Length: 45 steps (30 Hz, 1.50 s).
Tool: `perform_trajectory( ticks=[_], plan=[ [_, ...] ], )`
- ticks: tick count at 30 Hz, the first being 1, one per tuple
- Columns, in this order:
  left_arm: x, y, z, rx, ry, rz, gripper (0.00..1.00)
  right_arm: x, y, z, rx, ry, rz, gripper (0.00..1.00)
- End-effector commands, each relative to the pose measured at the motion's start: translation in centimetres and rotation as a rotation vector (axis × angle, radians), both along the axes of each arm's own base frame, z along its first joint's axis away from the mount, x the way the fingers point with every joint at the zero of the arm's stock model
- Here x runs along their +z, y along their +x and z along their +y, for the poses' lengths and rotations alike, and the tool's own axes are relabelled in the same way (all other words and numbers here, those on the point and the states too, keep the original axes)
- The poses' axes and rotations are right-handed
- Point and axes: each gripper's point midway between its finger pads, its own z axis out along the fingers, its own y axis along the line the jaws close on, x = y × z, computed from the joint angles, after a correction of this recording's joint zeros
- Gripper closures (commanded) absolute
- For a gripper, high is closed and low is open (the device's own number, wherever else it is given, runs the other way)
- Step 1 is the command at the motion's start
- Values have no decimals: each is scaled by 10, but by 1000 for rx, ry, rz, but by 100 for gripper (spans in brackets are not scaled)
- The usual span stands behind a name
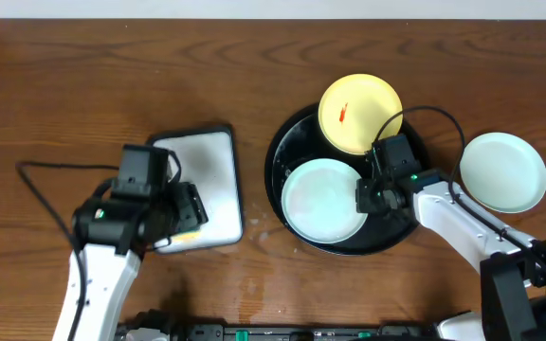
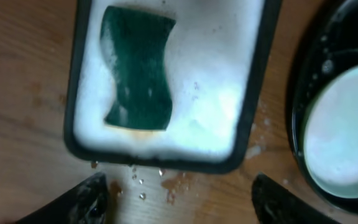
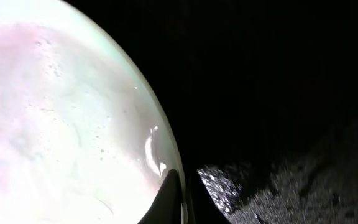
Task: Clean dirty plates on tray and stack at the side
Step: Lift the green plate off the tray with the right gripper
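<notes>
Mint plate point(image 1: 322, 199) lies in the black tray point(image 1: 297, 128). Right end effector point(image 1: 373, 194) pinches its rim, I think to carry it toward the sponge. Left end effector point(image 2: 182, 199) hangs spread wide near the sponge point(image 2: 135, 68), holding nothing.

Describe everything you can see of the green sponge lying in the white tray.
The sponge is a dark green scouring pad with a waisted outline and a thin yellow layer showing at one end. It looks wet and flecked with suds. It lies flat, slightly askew, on white foam in the white tray, clear of the dark rim. Nothing grips it: the left end effector hovers open just outside the tray.
</notes>
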Motion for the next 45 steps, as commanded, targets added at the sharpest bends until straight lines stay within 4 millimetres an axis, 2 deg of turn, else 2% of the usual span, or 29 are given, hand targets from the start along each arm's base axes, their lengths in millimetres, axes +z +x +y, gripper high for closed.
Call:
perform_trajectory(
  ticks=[1, 7, 9, 10, 15, 19, 28, 31, 33, 36, 40, 45],
  plan=[
    [17, -4, 1, -6, -9, -58, 21, 40, 22, 16, 60, 57, -119, 99],
    [22, -5, 1, -6, -11, -83, 20, 105, 46, 31, 78, 124, -288, 99],
    [21, -3, 0, 10, -19, -84, 20, 127, 48, 51, 120, 167, -336, 99],
    [21, -3, 1, 12, -19, -83, 19, 130, 48, 56, 132, 172, -345, 99],
    [21, -3, 1, 12, -18, -79, 20, 162, 52, 108, 227, 216, -488, 99],
    [21, -3, 1, 12, -18, -79, 19, 171, 52, 143, 251, 219, -581, 99],
    [21, -3, 1, 12, -18, -79, 19, 148, 47, 232, 328, 280, -688, 99],
    [21, -3, 1, 12, -18, -79, 19, 149, 53, 245, 354, 202, -787, 99],
    [21, -3, 1, 12, -18, -79, 19, 158, 58, 250, 393, 121, -889, 99],
    [21, -3, 1, 12, -18, -79, 19, 179, 61, 257, 481, 30, -1037, 99],
    [21, -3, 1, 12, -18, -79, 19, 212, 54, 269, 613, -54, -1200, 99],
    [21, -3, 1, 12, -18, -79, 19, 240, 44, 267, 621, -134, -1292, 99]
  ],
)
